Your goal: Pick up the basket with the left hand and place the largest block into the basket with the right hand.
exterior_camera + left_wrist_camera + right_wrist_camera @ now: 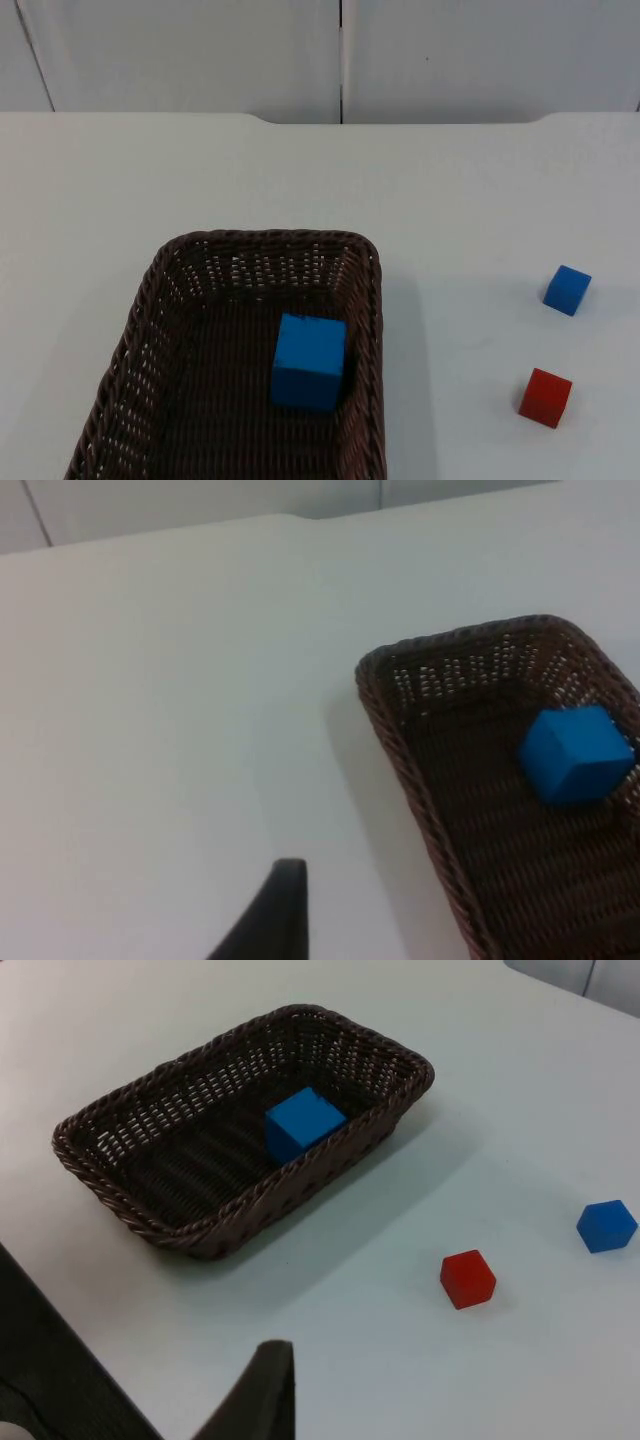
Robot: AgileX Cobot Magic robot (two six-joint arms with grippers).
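The dark brown wicker basket (160,300) sits on the white table (300,180) at the near edge of the top view, its nearest part cut off by the picture's border, its far short wall facing the grey partition wall (200,50). Inside it, against the right-hand long wall, rests the large blue block (309,361), flat on the woven floor and the biggest of the three blocks. To the right of the basket and well apart from it, a small red block (545,397) lies on the bare table, and a little farther back a small blue block (567,290) lies near it, the two not touching. From the left wrist view the left gripper hangs over bare table beside the basket's long wall, with one black fingertip (280,905) visible; how far its jaws stand apart cannot be told, and nothing is seen in its hold. From the right wrist view the right gripper hangs above the table on the basket's other side, one black fingertip (262,1385) visible, the red block and the small blue block lying beyond it; its jaws' opening cannot be told either, and nothing is seen held.
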